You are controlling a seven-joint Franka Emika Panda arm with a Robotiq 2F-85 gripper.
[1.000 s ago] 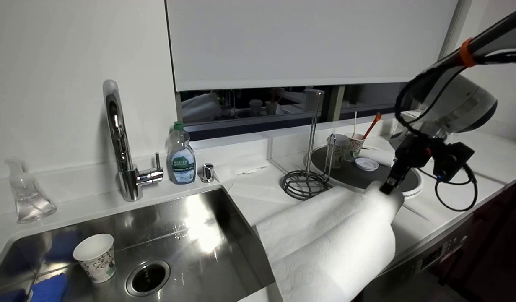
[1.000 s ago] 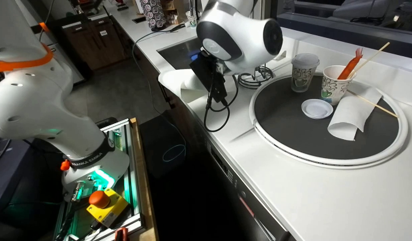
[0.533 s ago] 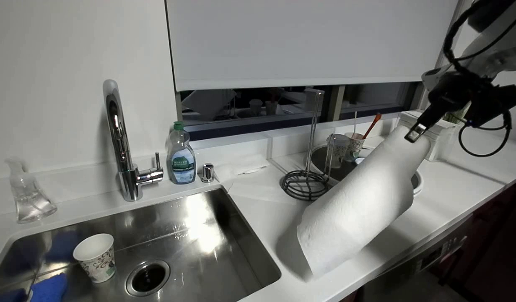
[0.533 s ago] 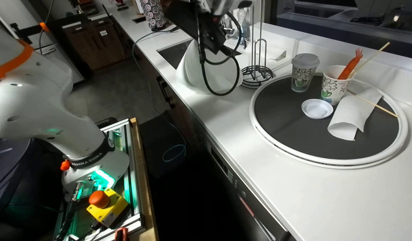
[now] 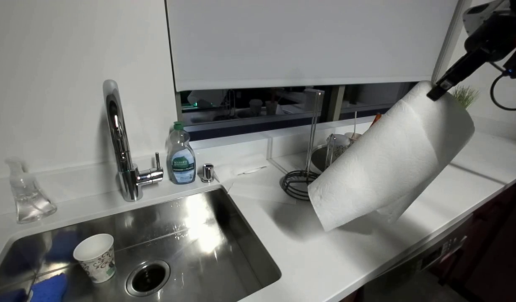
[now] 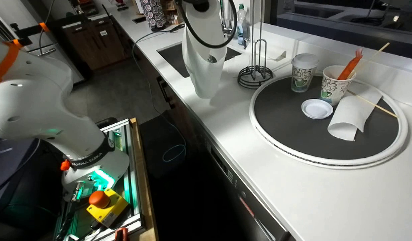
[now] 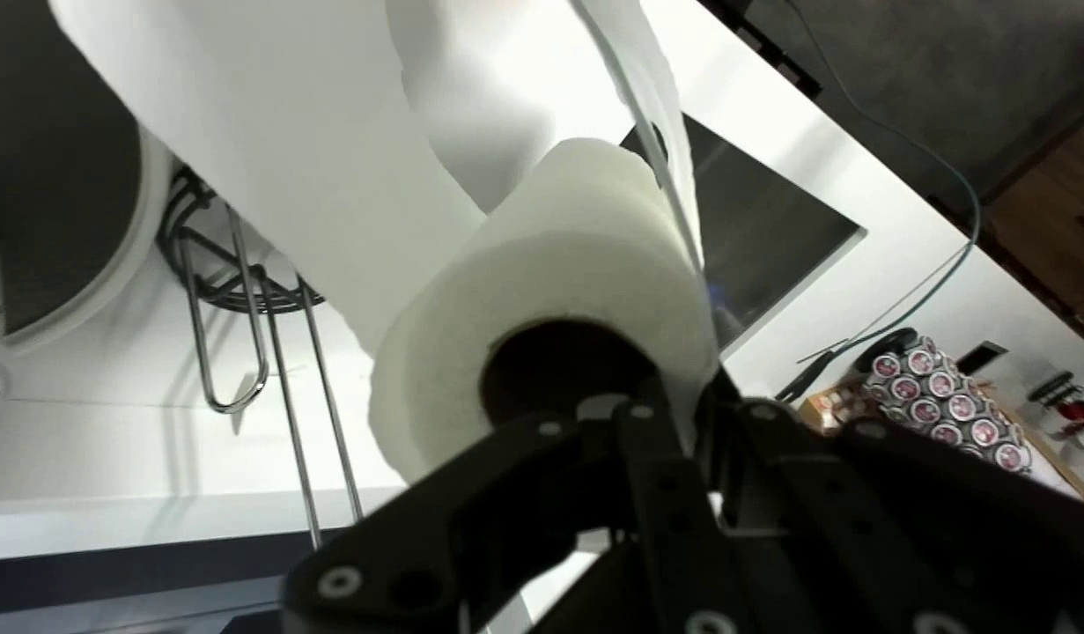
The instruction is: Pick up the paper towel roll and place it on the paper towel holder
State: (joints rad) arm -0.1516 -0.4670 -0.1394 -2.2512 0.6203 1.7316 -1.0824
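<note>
The paper towel roll (image 5: 387, 163) is a thick white cylinder, tilted in the air over the counter with a loose sheet hanging from it. My gripper (image 5: 438, 93) is shut on the wall of its upper end. In the wrist view, one finger goes into the dark core of the roll (image 7: 542, 273) and the other stays outside, with the gripper (image 7: 686, 400) pinching between. The paper towel holder (image 5: 313, 126) stands upright, with thin chrome wires on a dark ring base. In an exterior view, the roll (image 6: 206, 78) hangs apart from the holder (image 6: 253, 72), toward the counter's front edge.
A steel sink (image 5: 182, 247) with a paper cup (image 5: 96, 256) lies beside the counter. A faucet (image 5: 119, 138) and soap bottle (image 5: 182, 157) stand behind it. A round dark tray (image 6: 293, 134) with cups (image 6: 333, 88) sits beside the holder.
My gripper has risen and moved right in an exterior view with the roll. The roll has lifted off the counter, and its lower end has swung away from the sink. The holder has not moved.
</note>
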